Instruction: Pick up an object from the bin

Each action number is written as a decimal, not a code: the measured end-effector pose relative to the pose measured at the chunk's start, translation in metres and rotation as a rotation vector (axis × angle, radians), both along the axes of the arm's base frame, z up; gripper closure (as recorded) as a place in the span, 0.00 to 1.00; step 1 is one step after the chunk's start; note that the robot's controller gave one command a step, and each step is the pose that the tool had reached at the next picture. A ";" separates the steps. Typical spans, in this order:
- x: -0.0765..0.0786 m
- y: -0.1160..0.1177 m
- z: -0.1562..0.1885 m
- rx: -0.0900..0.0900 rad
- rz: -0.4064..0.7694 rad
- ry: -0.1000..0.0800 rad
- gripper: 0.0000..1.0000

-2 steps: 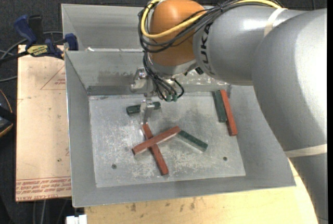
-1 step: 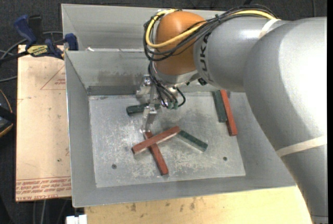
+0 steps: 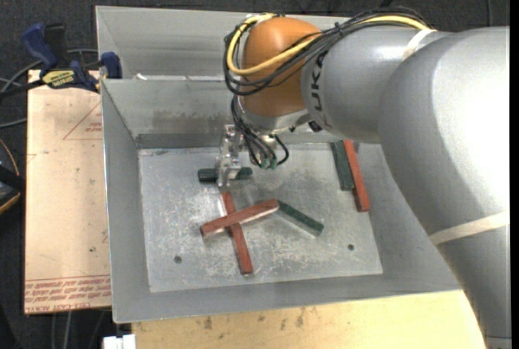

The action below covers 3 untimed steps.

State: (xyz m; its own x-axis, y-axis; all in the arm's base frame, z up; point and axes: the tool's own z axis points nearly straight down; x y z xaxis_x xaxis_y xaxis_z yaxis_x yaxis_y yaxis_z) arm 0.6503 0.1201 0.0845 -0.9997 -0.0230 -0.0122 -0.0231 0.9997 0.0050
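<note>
Camera view: pincer low over the bin floor, next to a small dark block.

The pincer [image 3: 231,175] hangs from the orange-capped wrist [image 3: 272,67] toward 10 o'clock of the grey bin [image 3: 122,177] floor. How far it is open cannot be told, and nothing is seen held in it. A small dark green block [image 3: 208,174] lies flat across at the pincer's tip, showing at both its 9 o'clock and 3 o'clock, just beside or touching the tip; which of the two is unclear. At the pincer's 6 o'clock two red-brown sticks cross: the long stick [image 3: 243,254] under or over the slanted stick [image 3: 259,213], order unclear. A dark green bar [image 3: 302,219] lies just beside the cross at its 3 o'clock. Well apart at 3 o'clock of the floor, a green bar [image 3: 344,165] and a red-brown bar [image 3: 358,187] lie side by side.
</note>
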 end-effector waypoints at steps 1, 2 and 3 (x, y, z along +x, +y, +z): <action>0.000 0.000 0.000 0.000 0.000 0.000 1.00; 0.000 0.000 0.001 -0.001 0.000 0.003 1.00; -0.001 0.000 0.003 -0.003 0.000 0.007 1.00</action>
